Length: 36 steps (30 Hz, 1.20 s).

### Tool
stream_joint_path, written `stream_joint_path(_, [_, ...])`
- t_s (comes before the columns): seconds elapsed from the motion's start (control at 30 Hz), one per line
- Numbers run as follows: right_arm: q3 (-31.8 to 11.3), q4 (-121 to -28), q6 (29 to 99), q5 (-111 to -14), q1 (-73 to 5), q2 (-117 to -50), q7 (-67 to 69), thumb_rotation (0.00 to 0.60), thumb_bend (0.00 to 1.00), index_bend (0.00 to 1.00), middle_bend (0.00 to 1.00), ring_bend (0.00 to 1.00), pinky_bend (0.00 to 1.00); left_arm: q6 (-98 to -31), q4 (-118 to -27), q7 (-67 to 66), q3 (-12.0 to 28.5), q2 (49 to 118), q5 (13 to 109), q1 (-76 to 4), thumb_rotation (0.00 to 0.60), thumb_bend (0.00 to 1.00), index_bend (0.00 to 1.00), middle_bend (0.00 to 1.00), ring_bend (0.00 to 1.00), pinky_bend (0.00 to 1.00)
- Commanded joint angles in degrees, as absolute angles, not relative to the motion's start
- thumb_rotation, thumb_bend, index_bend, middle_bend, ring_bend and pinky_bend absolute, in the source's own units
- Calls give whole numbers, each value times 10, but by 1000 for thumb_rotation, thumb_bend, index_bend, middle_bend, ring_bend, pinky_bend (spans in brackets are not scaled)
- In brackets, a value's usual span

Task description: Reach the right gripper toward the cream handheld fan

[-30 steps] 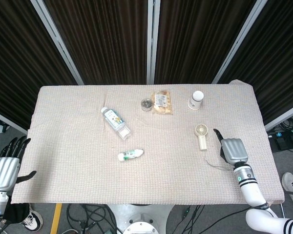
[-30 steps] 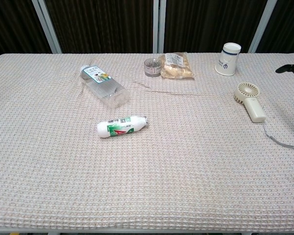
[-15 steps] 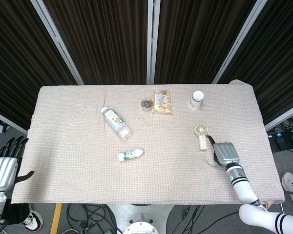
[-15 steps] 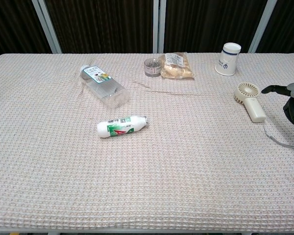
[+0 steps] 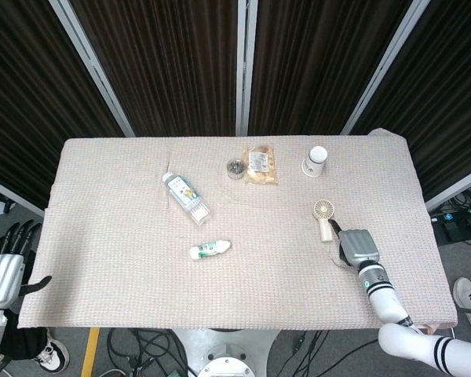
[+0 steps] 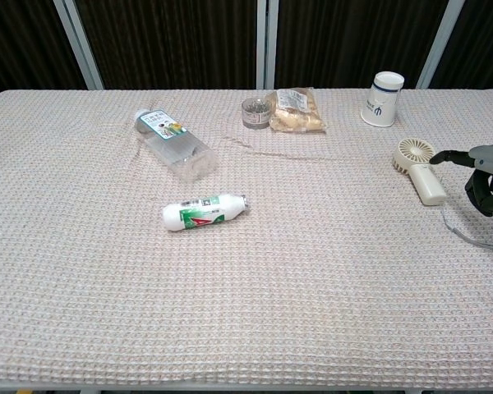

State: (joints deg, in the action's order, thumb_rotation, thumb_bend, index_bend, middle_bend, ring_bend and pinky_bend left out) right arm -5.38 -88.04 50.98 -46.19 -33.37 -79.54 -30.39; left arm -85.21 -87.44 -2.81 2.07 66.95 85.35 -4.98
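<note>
I see the cream handheld fan (image 5: 324, 217) lying flat near the right edge of the table (image 5: 110, 259). My right hand (image 5: 355, 247) sits just beside the fan's handle, one finger pointing at it, holding nothing. My left hand (image 5: 4, 267) hangs off the table's left edge, fingers spread apart.

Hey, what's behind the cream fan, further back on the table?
Behind the fan, toward the far edge, stands a white cup with a dark rim, apart from it. The cup's opening faces down, so its inside cannot be seen. The right hand sits beside the fan, not behind it.
</note>
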Motion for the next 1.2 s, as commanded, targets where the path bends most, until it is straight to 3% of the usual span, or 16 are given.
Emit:
stream_joint_path(0.03, [-51,-879,511,-460,-336,-798,-304,600,1000,12,1000,907,871,-853,-874,-27,21,669,853,-49,600,21,63,42,0,184])
stream_joint_path(1.2, [-32,-868,504,-421,-368,-807,-305,600,1000,24,1000,907,871,-857,-870,-19,24,665,853,-47,600,21,63,42,0,184])
